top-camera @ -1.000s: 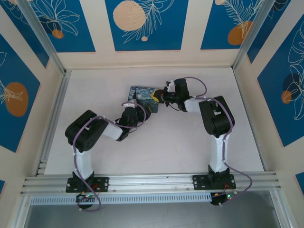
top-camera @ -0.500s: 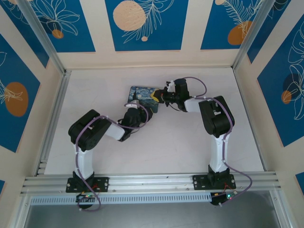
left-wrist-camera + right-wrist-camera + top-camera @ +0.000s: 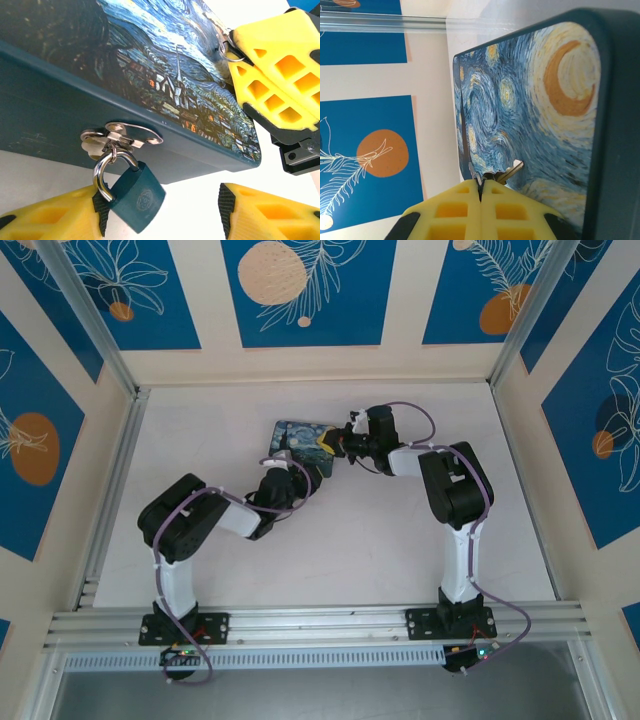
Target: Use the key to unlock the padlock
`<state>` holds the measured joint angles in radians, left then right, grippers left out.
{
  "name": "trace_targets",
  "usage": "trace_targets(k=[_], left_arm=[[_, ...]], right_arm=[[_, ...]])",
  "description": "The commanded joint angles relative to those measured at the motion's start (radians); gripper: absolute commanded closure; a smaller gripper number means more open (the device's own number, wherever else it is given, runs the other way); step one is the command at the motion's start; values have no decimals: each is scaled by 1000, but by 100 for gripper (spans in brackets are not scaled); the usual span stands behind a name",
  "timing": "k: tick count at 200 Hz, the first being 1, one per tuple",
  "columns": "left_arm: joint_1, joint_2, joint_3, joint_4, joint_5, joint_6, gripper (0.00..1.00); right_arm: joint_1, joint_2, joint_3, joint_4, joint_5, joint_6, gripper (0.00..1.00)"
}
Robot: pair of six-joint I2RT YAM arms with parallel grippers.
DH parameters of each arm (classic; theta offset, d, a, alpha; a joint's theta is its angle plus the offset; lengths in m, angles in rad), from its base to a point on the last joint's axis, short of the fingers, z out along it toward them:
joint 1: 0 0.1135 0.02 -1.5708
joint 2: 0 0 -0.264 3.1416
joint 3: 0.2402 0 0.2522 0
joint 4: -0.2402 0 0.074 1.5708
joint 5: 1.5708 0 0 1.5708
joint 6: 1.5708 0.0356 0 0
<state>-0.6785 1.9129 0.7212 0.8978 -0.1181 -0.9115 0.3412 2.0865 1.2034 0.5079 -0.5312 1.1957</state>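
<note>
The painted box [image 3: 297, 437] sits on the table [image 3: 380, 540], and both arms reach in to it. The padlock [image 3: 138, 198] hangs from the silvery hasp [image 3: 131, 133] on the box's dark front wall. Its thin shackle is looped through the hasp's ring, and its teal body dangles at a tilt just below the box's bottom edge. The shackle looks seated in the body.

The left gripper [image 3: 160, 215] is low in front of that same wall, beneath the hasp, with its jaws standing wide apart. The black pad [image 3: 101, 217] of one finger touches the padlock's side. The other finger is well apart from the padlock, with bare table showing between them. The padlock therefore lies between the jaws against one pad, and it is not squeezed.

The right gripper [image 3: 481, 189] is over the box's lid. Its yellow fingers are pressed tight together and pinch the key [image 3: 511, 171] at their very tips. The grey blade sticks out at a slant above the swirling painted sky, near the lid's edge. I cannot tell whether the key touches the lid.

In the left wrist view, the right gripper's yellow fingers sit at the far corner of the lid, well apart from the padlock on the front wall. From overhead, the left gripper is at the box's near side and the right gripper at the end of the box toward the right arm.
</note>
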Motion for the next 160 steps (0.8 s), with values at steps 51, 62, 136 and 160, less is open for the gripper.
trace_targets(k=[51, 62, 136, 160], left_arm=[[-10, -3, -8, 44, -25, -13, 32], [-10, 4, -5, 40, -25, -12, 34], [-8, 63, 27, -26, -83, -13, 44], [-9, 70, 26, -30, -108, -18, 48]], right_arm=[[3, 42, -5, -34, -14, -4, 100], [2, 41, -5, -34, -14, -4, 100], [2, 44, 1, -37, -14, -2, 100], [3, 44, 1, -40, -15, -4, 100]])
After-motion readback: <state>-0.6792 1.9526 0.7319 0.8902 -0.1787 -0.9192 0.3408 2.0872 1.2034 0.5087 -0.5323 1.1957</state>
